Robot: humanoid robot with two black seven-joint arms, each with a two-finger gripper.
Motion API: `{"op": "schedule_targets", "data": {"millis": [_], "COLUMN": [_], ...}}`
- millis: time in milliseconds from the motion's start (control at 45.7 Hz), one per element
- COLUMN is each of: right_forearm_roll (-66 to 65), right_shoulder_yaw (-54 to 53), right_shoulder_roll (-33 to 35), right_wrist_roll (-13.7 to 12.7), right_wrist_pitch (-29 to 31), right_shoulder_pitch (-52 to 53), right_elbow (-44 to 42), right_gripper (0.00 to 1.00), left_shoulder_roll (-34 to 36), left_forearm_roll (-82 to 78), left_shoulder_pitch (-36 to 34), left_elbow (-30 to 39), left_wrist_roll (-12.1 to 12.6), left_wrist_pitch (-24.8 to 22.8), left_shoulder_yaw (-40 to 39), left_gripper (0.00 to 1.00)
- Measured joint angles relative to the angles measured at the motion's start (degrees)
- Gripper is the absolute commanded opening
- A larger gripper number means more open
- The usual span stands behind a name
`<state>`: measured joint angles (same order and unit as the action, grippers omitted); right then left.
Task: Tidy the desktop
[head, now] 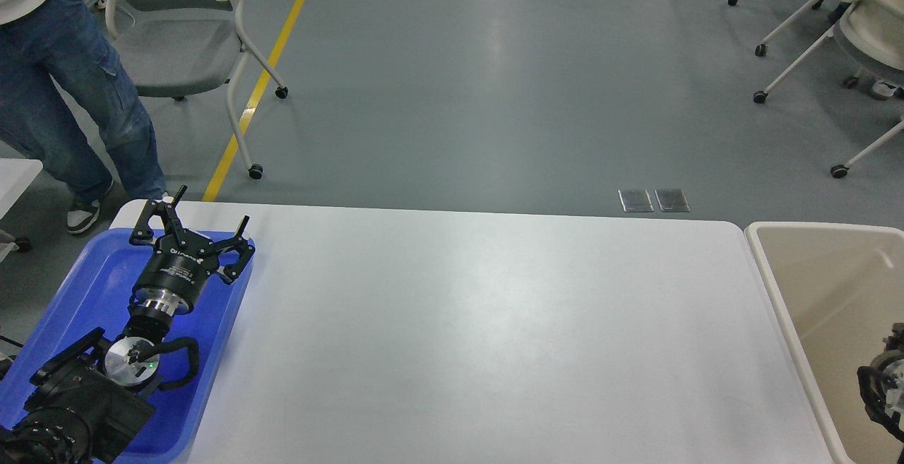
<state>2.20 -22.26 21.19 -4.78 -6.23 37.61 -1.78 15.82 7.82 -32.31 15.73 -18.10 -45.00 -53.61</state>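
The desktop (480, 323) is a large white tabletop with rounded corners, and no loose object shows on it. My left gripper (212, 204) is open and empty, its fingers spread, above the far part of the blue plastic tray (92, 287) at the table's left end. Of my right arm only a dark part (883, 386) shows at the right edge, over the beige bin (777, 266); its gripper is mostly out of view.
A person in jeans (78, 90) stands beyond the table's far left corner. Grey wheeled chairs stand behind at the left (183, 33) and at the far right (847, 26). A yellow floor line (268, 68) runs away from the table.
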Motion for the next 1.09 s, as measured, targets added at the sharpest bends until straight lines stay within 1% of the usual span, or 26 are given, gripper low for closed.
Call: {"op": "schedule_targets", "data": {"millis": [197,328,525,700,853,1093], "right_forearm_roll": [0.6,2.0,3.2,3.7,3.9,4.0], "right_shoulder_yaw": [-1.2,-3.3,-9.9,-17.6,-22.6,-27.7], "right_shoulder_roll": [3.0,5.8,10.0,12.1,12.5,10.3], "right_wrist_roll": [0.0,0.0,0.0,0.0,0.0,0.0], "right_wrist_pitch": [0.5,1.3,2.3,3.7,5.8,11.3], "right_shoulder_pitch": [5.2,8.8,11.9,12.8,12.4,10.0], "right_elbow": [0.9,4.4,14.9,26.9,35.5,44.9], "right_gripper": [1.00,1.00,1.00,1.00,1.00,1.00], "left_shoulder_roll": [0.0,0.0,0.0,0.0,0.0,0.0], "left_forearm_roll": [0.0,0.0,0.1,0.1,0.2,0.2], "left_shoulder_pitch": [0.0,0.0,0.1,0.1,0.1,0.0], "left_elbow": [0.0,0.0,0.0,0.0,0.0,0.0], "left_wrist_roll": [0.0,-0.1,-0.1,-0.1,-0.2,-0.2], "left_wrist_pitch": [0.0,0.0,0.0,0.0,0.0,0.0], "left_shoulder_yaw": [0.0,0.0,0.0,0.0,-0.1,-0.1], "left_gripper": [1.00,1.00,1.00,1.00,1.00,1.00]}}
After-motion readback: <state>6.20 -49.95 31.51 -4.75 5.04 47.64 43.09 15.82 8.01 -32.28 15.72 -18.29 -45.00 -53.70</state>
